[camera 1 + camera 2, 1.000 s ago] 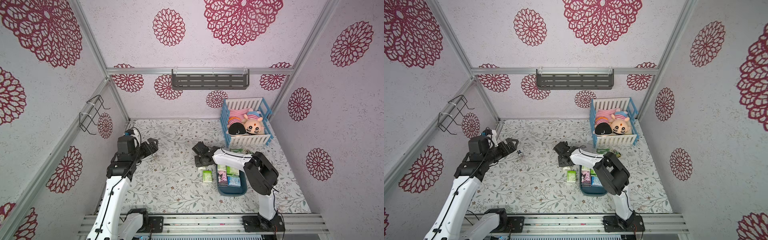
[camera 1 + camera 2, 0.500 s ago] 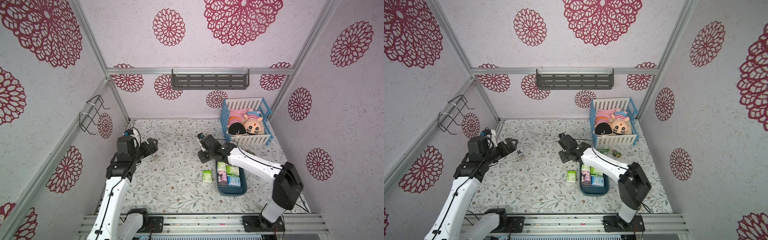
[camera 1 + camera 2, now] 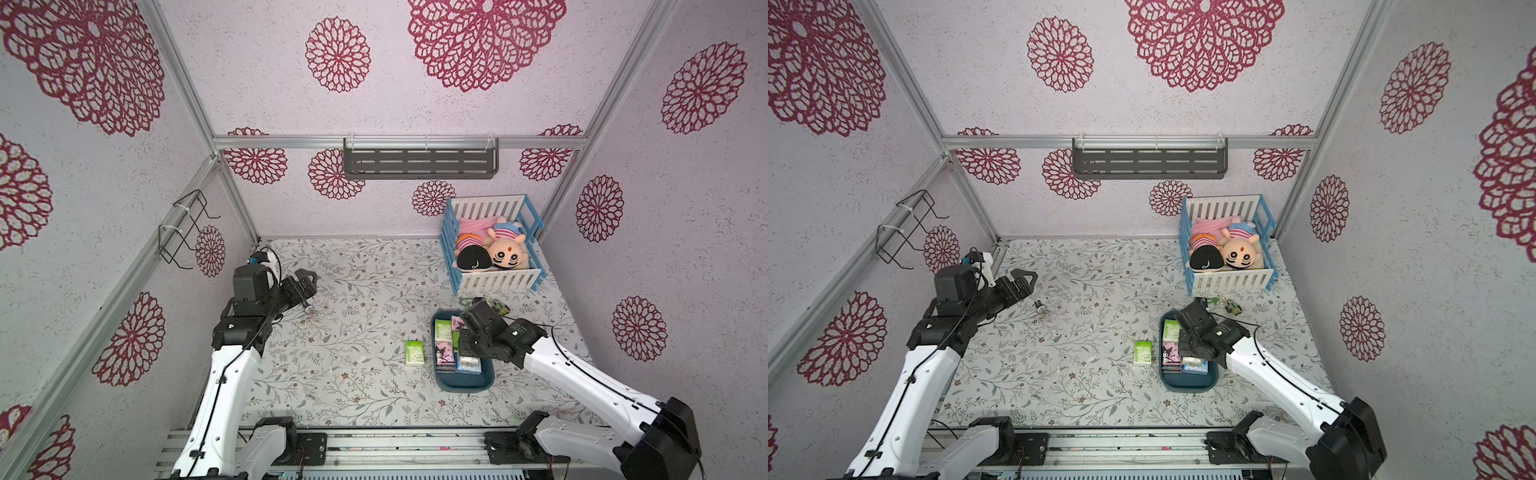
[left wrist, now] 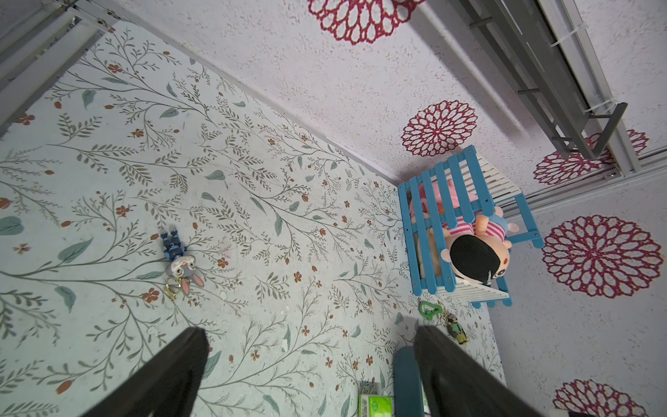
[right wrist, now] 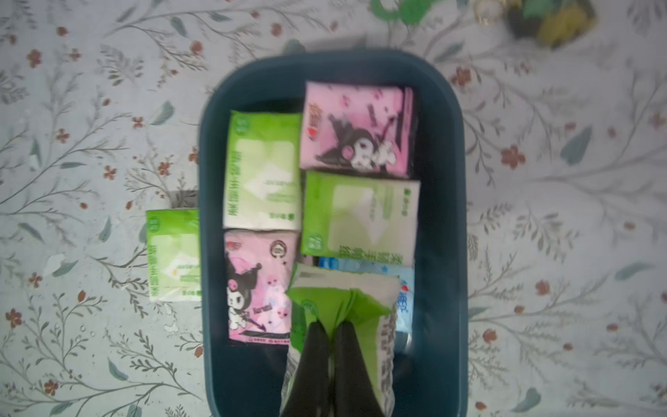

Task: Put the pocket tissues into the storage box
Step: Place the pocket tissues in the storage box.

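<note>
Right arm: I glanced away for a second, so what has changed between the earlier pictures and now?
The right gripper swung rightward from the open table to over the storage box, shut on a green-and-white pack; when it was grasped is not visible. Unchanged: left gripper open and raised, loose green pack beside the box, packs inside.

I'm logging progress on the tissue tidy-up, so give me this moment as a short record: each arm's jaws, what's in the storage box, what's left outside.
right jaws: shut on a green tissue pack, over the storage box
left jaws: open, empty, above the table, away from the box
in box: two green packs, two pink packs, one light blue pack
outside box: one green pack on the table beside it
other items: bunny keychain, toy crib with plush dolls
</note>
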### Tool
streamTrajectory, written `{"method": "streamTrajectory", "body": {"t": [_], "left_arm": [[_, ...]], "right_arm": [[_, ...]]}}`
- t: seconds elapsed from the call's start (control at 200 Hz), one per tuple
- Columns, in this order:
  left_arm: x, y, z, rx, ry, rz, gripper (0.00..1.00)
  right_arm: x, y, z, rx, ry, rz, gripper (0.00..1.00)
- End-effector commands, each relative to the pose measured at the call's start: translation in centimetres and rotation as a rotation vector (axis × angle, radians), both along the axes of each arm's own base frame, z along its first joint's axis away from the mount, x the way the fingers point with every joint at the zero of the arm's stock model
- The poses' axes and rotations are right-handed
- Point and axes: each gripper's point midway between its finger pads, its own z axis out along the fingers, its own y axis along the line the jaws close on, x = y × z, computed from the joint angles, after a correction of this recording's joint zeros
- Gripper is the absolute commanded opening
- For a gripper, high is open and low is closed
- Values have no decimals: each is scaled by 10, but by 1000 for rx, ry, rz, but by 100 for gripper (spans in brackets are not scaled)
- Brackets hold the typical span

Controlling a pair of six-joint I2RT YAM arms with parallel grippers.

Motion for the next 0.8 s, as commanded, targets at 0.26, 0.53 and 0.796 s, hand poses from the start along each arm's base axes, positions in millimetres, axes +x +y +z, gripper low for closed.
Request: {"method": "streamTrajectory", "body": {"t": [0.26, 0.53, 0.796], "left_arm": [[0, -5, 13, -12, -51, -15, 97], [-3, -2, 5, -7, -46, 4, 97], [-5, -2, 4, 0, -47, 6, 97]], "right_arm": [[11, -15, 35, 653, -246, -745, 0], [-4, -39, 36, 626, -235, -1050, 0], [-10, -21, 11, 587, -131, -1114, 0]]}}
